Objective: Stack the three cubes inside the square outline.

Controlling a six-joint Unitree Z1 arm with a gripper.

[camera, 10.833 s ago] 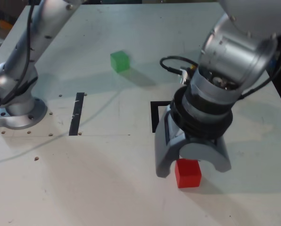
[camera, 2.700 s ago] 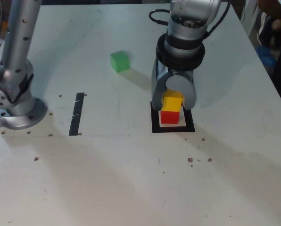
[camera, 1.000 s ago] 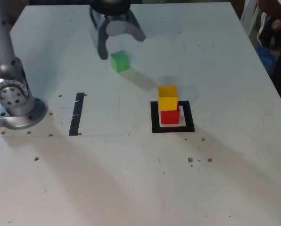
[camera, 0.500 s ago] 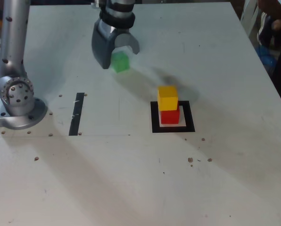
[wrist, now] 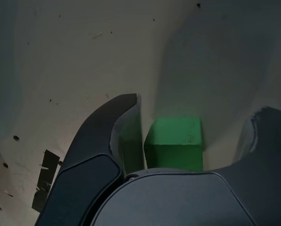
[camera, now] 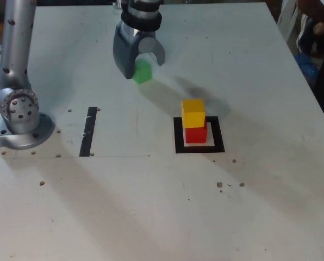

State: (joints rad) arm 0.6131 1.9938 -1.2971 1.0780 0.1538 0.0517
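Observation:
The green cube [camera: 143,72] [wrist: 174,142] sits on the white table between the jaws of my gripper [camera: 139,66] [wrist: 195,123]. The jaws are lowered around it and stand open. In the wrist view one finger [wrist: 124,127] lies almost against the cube's side, while a clear gap separates the cube from the other finger [wrist: 265,136]. In the exterior view, the yellow cube [camera: 193,112] rests on the red cube [camera: 196,134] inside the square outline [camera: 179,142], to the right of and nearer the camera than the gripper.
My arm's grey base [camera: 19,120] stands at the exterior view's left. A straight black tape strip [camera: 88,131] lies beside it. A person [camera: 313,32] is at the table's far right edge. Small dark specks dot the white table [camera: 151,206].
The gripper came down over the green cube and shifted slightly to the exterior view's right. Its jaws have narrowed around the cube. The yellow-on-red stack has not moved.

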